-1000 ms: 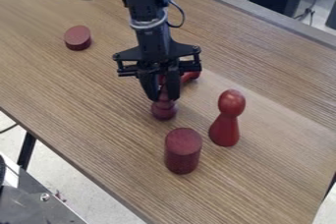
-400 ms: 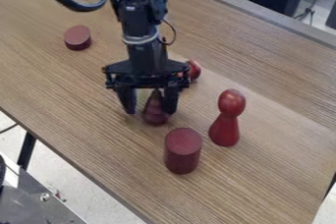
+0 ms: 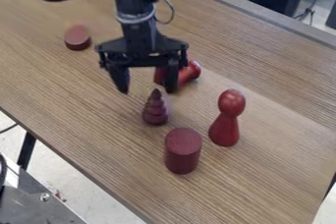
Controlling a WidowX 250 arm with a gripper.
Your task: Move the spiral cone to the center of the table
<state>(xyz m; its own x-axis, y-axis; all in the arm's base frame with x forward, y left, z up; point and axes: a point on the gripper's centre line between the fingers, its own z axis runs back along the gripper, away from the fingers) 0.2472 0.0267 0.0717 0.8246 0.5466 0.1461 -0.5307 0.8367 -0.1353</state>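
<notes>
The cone (image 3: pixel 155 111) stands behind the cylinder (image 3: pixel 182 152), left of the pawn (image 3: pixel 225 130).

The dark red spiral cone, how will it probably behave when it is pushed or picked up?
The upright dark red spiral cone looks solid, so probably stiff. Its tapering tip may slip from a grip; the wider base should hold better. Round, it could roll if tipped.

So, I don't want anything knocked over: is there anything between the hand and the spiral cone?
Nothing visible stands between the open hand and the spiral cone below it. The tall cylinder stands nearer the camera, outside that gap.
</notes>
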